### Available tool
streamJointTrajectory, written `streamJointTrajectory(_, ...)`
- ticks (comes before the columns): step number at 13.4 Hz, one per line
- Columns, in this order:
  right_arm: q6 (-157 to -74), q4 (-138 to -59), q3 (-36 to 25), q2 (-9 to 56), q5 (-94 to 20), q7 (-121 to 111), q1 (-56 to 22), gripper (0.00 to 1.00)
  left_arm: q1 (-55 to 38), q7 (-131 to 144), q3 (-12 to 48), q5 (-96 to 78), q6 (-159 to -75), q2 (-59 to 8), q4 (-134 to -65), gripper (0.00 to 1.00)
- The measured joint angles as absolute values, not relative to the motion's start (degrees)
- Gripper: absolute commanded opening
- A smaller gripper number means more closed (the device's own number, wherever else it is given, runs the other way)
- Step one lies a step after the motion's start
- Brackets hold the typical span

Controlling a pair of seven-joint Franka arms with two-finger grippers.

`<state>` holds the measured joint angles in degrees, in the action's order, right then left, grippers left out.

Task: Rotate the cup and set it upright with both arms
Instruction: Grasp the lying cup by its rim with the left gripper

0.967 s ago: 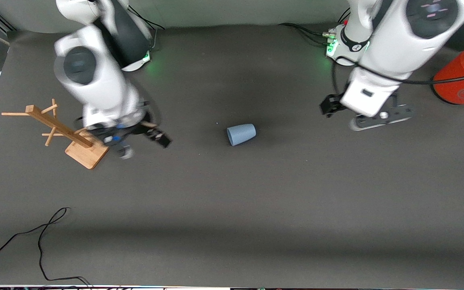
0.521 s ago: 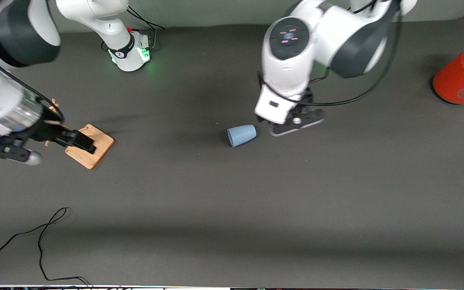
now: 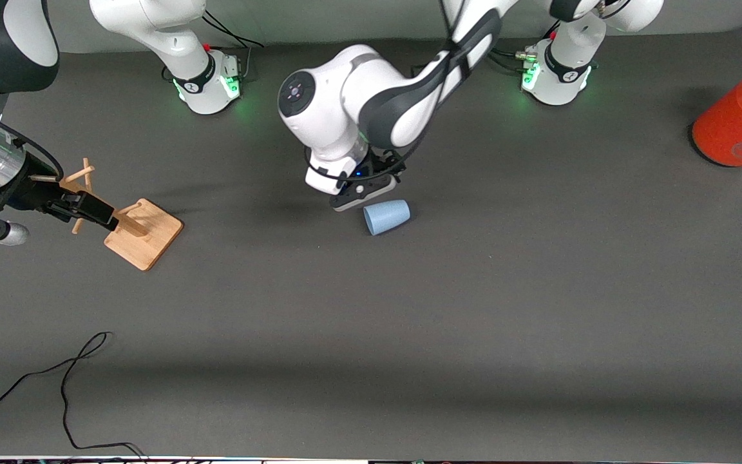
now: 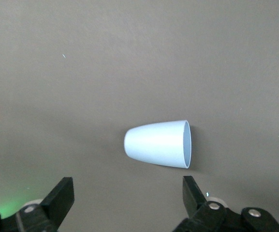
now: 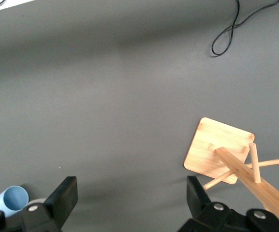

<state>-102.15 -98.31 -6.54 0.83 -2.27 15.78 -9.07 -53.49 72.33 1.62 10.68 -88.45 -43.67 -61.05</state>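
- A dark grey matte surface (image 3: 474,309) fills nearly the whole front view.
- A broad soft band of shadow runs across the surface nearest the front camera.
- A pale grey-green wall (image 3: 345,19) closes off the top edge.
- Green light glows on the surface near the wall in two spots.
- A thin black cable (image 3: 68,386) loops over the surface toward the right arm's end.
- A light strip (image 3: 216,460) edges the surface closest to the front camera.
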Motion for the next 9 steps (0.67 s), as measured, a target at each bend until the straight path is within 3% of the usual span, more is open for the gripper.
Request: streamJointTrajectory(9,-103.5,-100.2,-9.7,0.7,-2.3,10.0,-9.2,1.0,-54.0,78.9,0.9,16.7,-94.2,-53.7,-58.8,1.0)
